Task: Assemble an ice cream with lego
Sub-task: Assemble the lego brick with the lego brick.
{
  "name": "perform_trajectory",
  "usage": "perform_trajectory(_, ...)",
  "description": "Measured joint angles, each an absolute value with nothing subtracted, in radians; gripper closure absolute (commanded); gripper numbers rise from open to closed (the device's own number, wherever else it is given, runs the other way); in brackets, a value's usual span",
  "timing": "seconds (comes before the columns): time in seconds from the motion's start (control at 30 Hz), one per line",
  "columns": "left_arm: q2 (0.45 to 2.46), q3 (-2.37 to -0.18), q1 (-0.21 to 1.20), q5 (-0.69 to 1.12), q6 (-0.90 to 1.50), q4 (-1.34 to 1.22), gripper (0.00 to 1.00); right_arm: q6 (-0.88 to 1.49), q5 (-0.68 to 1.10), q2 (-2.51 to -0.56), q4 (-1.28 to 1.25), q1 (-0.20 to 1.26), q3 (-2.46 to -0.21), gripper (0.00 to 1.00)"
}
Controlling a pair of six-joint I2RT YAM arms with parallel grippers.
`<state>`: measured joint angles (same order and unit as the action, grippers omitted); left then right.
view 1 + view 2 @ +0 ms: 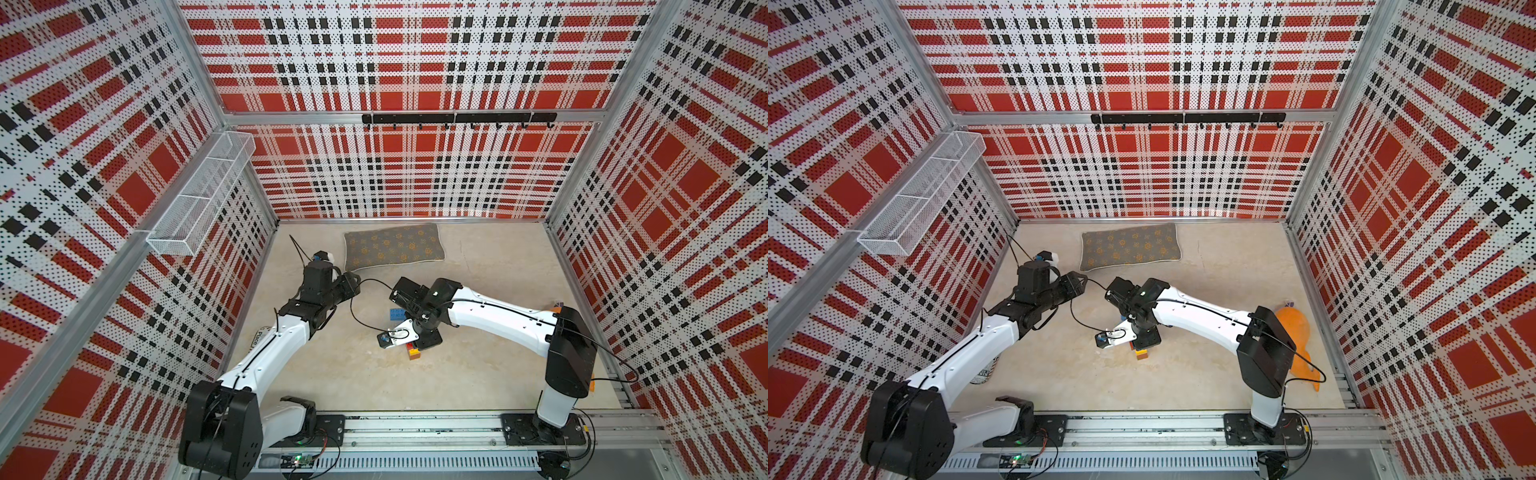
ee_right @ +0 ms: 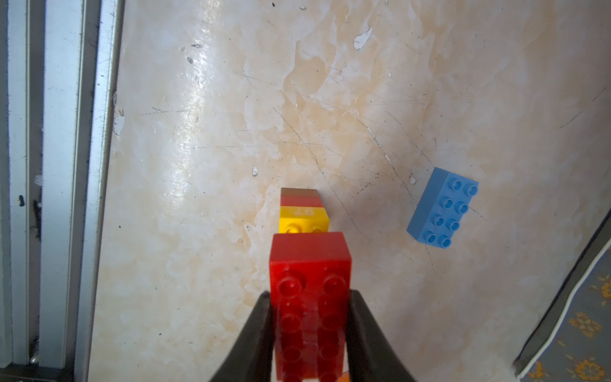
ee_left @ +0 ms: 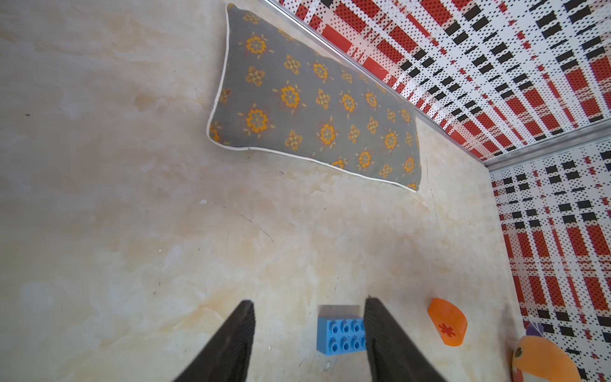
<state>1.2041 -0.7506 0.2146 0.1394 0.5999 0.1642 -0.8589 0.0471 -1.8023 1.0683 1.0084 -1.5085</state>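
Note:
My right gripper [image 2: 310, 297] is shut on a red rectangular lego brick [image 2: 309, 261], studs facing the camera. Just beyond it stands a narrow stem of yellow [image 2: 304, 220], red and brown bricks [image 1: 414, 353]; whether the red brick touches it I cannot tell. A blue brick [image 2: 443, 206] lies loose on the table, also in a top view [image 1: 397, 314]. My left gripper [image 3: 307, 302] hangs open and empty near the back left [image 1: 351, 280]; the blue brick [image 3: 340, 334] lies far below, partly behind one finger [image 3: 390, 347]. An orange dome with a red asterisk [image 3: 448, 322] lies on its side further right.
A grey flowered cushion [image 1: 392, 247] lies along the back wall. An orange plush toy [image 1: 1293, 328] sits by the right wall behind the right arm. A wire basket [image 1: 199, 199] hangs on the left wall. The arms' rail [image 1: 415, 428] runs along the front edge.

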Motion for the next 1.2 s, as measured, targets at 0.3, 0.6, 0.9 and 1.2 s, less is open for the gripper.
perform_trajectory(0.3,1.205,-0.751,0.215,0.143,0.599,0.164,0.43,-0.84,0.041,-1.839,1.067,1.011,-1.509,0.82)
perform_trajectory(0.6,1.205,-0.75,0.215,0.143,0.599,0.164,0.43,-0.822,0.041,-1.85,1.065,1.019,-1.511,0.82)
perform_trajectory(0.9,1.205,-0.744,0.215,0.143,0.599,0.164,0.43,-0.813,0.041,-1.869,1.063,1.021,-1.514,0.81)
perform_trajectory(1.2,1.209,-0.743,0.215,0.143,0.598,0.163,0.43,-0.804,0.041,-1.876,1.056,1.021,-1.514,0.81)
